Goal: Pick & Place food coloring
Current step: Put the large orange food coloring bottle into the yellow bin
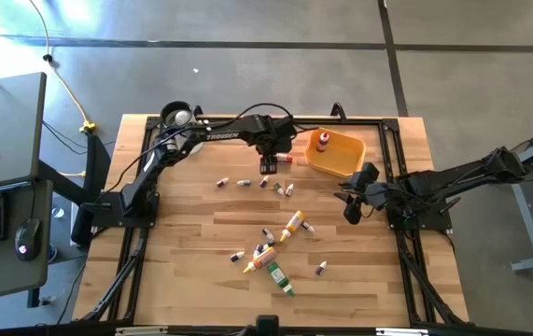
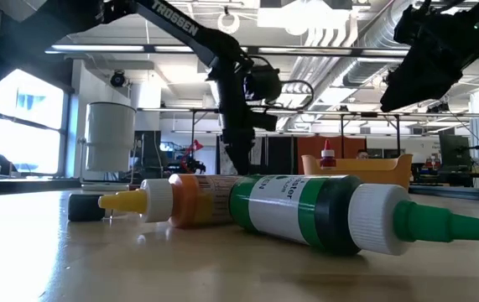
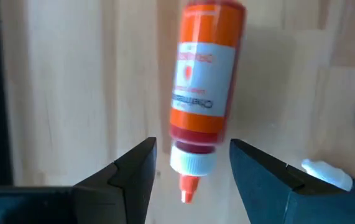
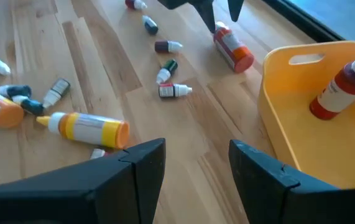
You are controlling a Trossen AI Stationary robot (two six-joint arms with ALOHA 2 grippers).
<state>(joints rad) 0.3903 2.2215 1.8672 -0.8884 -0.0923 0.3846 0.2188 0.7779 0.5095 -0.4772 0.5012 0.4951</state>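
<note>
**One Bottle Home, A Table Full To Go**

Beside the tray (image 1: pixel 352 161), on its left flank, the left gripper (image 1: pixel 268 166) hangs over a red-orange bottle (image 3: pixel 203 87) lying on the wood! Its jaws are spread, one on each side of the cap end, and neither finger looks to be touching the bottle. Whether that's a grab lining up or a let-go, you can't call from here.

The bottle lies just outside the tray wall, not in it. Inside the tray stands a single red bottle (image 4: pixel 344 86), white collar up, leaning towards the wall. That's the only one home, by the look of it.

And what a crowd is left! A short way out from the tray's left side, a loose row of small vials (image 4: pixel 172 65) dots the table. Farther from the tray, a yellow bottle (image 1: pixel 292 223) lies on its side, and beyond it a cluster with a green bottle (image 1: pixel 279 277) and an orange one (image 2: pixel 190 201) pressed close together, more vials sprinkled around.

The right gripper (image 1: pixel 352 211) waits just off the tray's near corner, jaws apart, holding nothing.

My read: early days, one in, roughly a dozen and a half out, and the red-orange one looks next for the short hop into the tray.
</note>
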